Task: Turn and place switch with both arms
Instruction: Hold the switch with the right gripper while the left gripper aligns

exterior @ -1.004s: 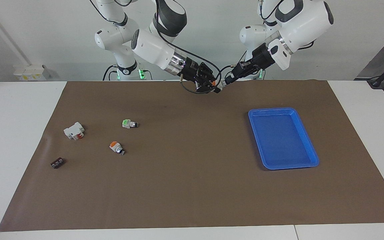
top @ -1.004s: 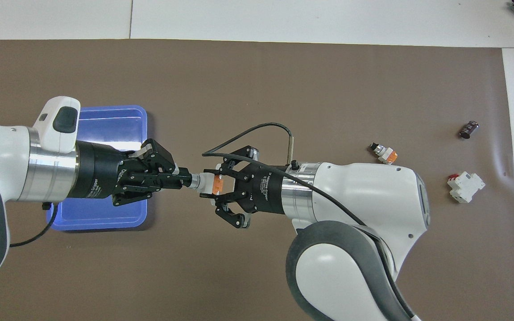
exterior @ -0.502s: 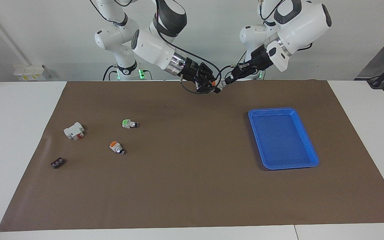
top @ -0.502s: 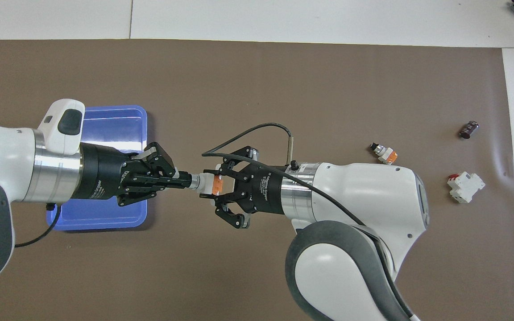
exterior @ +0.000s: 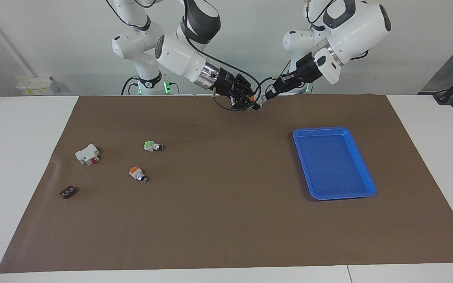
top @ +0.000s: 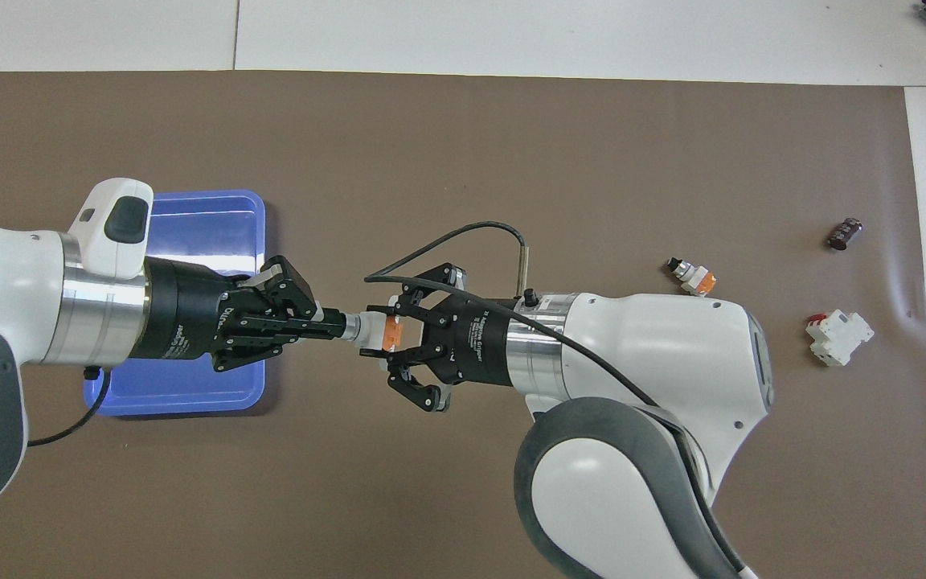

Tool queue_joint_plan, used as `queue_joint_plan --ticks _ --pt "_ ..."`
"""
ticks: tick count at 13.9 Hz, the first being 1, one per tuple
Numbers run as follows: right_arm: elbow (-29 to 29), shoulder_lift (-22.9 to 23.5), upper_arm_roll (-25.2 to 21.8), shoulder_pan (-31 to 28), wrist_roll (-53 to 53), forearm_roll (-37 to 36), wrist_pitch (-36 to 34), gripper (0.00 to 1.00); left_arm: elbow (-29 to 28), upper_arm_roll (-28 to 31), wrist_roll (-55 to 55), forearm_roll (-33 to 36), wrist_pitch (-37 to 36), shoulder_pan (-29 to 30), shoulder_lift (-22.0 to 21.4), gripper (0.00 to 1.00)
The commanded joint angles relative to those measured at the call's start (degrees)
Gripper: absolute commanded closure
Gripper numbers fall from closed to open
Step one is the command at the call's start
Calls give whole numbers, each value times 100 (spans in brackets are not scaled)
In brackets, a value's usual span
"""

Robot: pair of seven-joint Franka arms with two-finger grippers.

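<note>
Brown tabletop (exterior: pixel 226 220) lies under both arms. Left gripper (top: pixel 334 328) has its jaws closed on the switch (top: pixel 374 333), held up in the air. Right gripper (top: pixel 395 342) sits at its orange end with jaws closed on it.

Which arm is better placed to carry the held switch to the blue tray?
Left. The left gripper is shut on the switch at its cylindrical end and sits beside the blue tray. The right gripper is closed on its orange cap.
</note>
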Motion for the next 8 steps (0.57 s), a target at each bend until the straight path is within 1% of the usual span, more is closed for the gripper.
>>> queue_joint_plan --ticks 1,8 --pt "72 36 24 -39 96 134 19 100 -150 -1 -769 -103 18 -40 -151 100" --pt "72 36 24 -39 96 134 28 100 -44 -89 -4020 -85 133 -40 -116 100"
